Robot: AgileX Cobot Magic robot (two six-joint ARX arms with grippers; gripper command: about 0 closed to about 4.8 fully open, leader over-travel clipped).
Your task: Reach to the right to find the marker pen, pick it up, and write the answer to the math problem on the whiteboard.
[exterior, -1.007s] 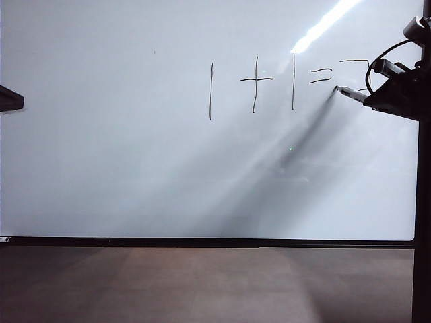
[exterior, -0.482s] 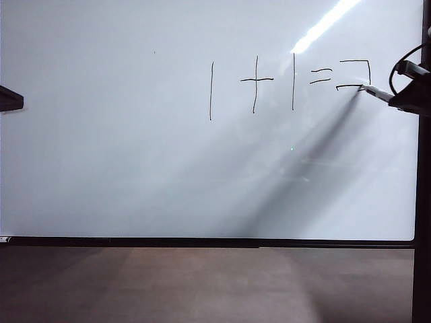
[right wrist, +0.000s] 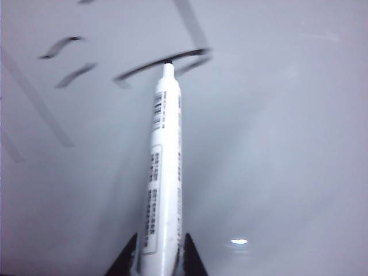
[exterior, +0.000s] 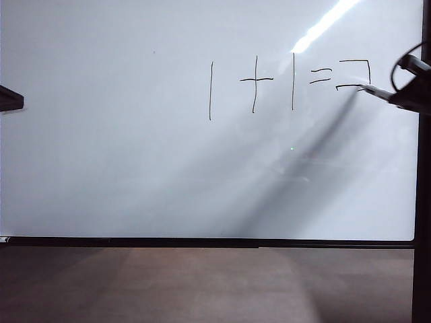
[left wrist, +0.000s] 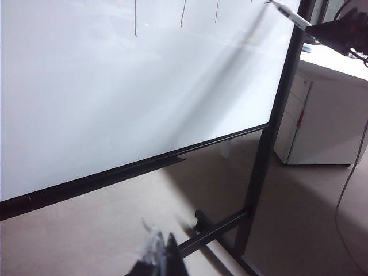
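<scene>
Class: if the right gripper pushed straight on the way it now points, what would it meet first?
The whiteboard: the right gripper points at it, and its marker pen tip apparently already touches the answer.

the exterior camera stands off from me and faces the whiteboard (exterior: 135, 168) squarely, taking in nearly its whole face, the lower frame and a strip of floor; my right arm pokes in at that view's right edge. my left wrist camera looks from lower down and at a slant across the same board toward its right post, the floor and a white cabinet (left wrist: 322, 109) beyond. my right wrist camera sits very near the board, sighting along the marker pen (right wrist: 164, 167) to its tip. all three share the pen's tip and the handwritten strokes (exterior: 269, 84).
</scene>
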